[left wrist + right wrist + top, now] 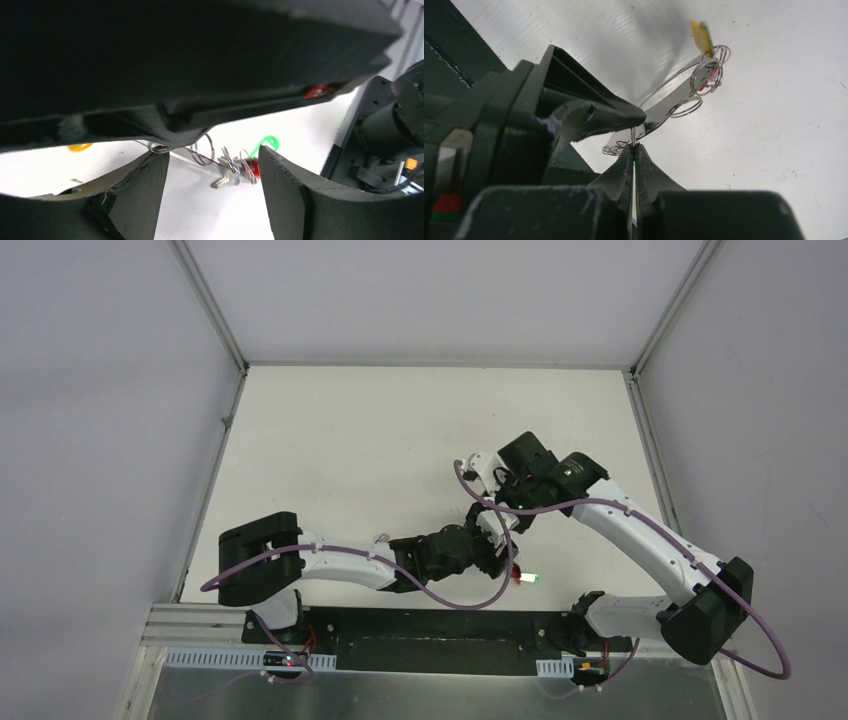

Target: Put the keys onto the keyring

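Right wrist: right end effector (634, 148) pinches keyring (665, 105) carrying yellow tag (701, 35).

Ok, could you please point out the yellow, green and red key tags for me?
yellow tag (700, 34), right wrist view, centre of its oval.
green tag (267, 138), left wrist view, its curved upper edge.
red tag (255, 169), left wrist view, its visible right part.

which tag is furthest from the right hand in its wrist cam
The yellow tag, standing at the far tip of the keyring above the loops; the red tag only peeks through those loops, nearer the right hand.
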### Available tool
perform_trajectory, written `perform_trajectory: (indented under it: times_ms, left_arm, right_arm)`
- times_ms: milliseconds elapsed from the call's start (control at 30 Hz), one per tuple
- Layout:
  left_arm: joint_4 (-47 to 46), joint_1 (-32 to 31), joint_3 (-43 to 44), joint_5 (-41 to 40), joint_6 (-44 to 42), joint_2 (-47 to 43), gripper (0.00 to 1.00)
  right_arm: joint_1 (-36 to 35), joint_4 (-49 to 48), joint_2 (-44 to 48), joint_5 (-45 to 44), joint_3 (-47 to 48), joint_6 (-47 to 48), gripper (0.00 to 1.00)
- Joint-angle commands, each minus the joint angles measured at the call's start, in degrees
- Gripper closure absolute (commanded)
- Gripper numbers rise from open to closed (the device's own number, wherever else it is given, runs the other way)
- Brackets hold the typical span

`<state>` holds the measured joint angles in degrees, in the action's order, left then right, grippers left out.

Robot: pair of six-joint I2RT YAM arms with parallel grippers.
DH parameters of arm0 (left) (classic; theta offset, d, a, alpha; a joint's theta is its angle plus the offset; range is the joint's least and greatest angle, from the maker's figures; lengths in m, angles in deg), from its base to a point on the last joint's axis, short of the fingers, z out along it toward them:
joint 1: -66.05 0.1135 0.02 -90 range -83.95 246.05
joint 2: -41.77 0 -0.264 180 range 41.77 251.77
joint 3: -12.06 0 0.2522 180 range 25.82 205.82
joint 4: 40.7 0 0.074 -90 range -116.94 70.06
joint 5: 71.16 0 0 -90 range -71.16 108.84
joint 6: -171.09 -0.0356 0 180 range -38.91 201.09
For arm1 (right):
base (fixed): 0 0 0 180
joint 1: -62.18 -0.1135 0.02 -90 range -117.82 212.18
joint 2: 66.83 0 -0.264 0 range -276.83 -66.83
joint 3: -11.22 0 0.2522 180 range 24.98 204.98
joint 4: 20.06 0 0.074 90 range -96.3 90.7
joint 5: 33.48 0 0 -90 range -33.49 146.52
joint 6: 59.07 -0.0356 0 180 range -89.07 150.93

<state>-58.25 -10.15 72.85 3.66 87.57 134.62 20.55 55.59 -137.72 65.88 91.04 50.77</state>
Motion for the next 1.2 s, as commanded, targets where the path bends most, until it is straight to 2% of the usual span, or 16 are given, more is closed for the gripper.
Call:
perform_trajectory:
  times_ms: [0, 233, 367, 667, 867, 1033, 1100, 1167]
  left_arm:
    - [1.5, 0.3, 0.4, -8.3, 2.9, -2.1, 0.32]
    - [-13.0, 0.4, -11.5, -2.5, -8.9, -9.3, 0.37]
    - [-13.1, 1.0, -15.3, 1.5, -12.4, -13.6, 0.39]
    - [-10.1, 9.5, -16.5, 23.6, -9.7, -19.0, 0.44]
    - [-19.7, 11.9, -17.3, 32.5, -8.1, -15.2, 0.49]
    - [-30.1, 12.1, -17.5, 36.4, -7.0, -8.6, 0.53]
    - [-33.3, 12.1, -17.5, 36.2, -6.9, -6.3, 0.58]
    - [-35.2, 12.1, -17.2, 35.6, -7.0, -4.7, 0.67]
  right_arm:
    - [-0.6, -1.0, -0.1, 2.3, 3.5, -2.3, 1.00]
    - [-0.6, 0.8, 0.2, 4.0, 2.9, 2.2, 1.00]
    - [-0.6, 1.3, 1.2, 4.6, 1.9, 4.8, 1.00]
    - [-0.6, 2.8, 0.4, 4.6, 0.6, 6.1, 1.00]
    - [-0.6, 2.0, 0.0, 5.5, -0.1, 5.8, 1.00]
    - [-0.6, -0.8, 2.3, 7.7, -1.8, 5.7, 1.00]
    - [-0.7, -1.5, 3.2, 8.4, -2.3, 5.7, 1.00]
    - [-0.6, -1.7, 3.7, 8.7, -2.6, 5.8, 1.00]
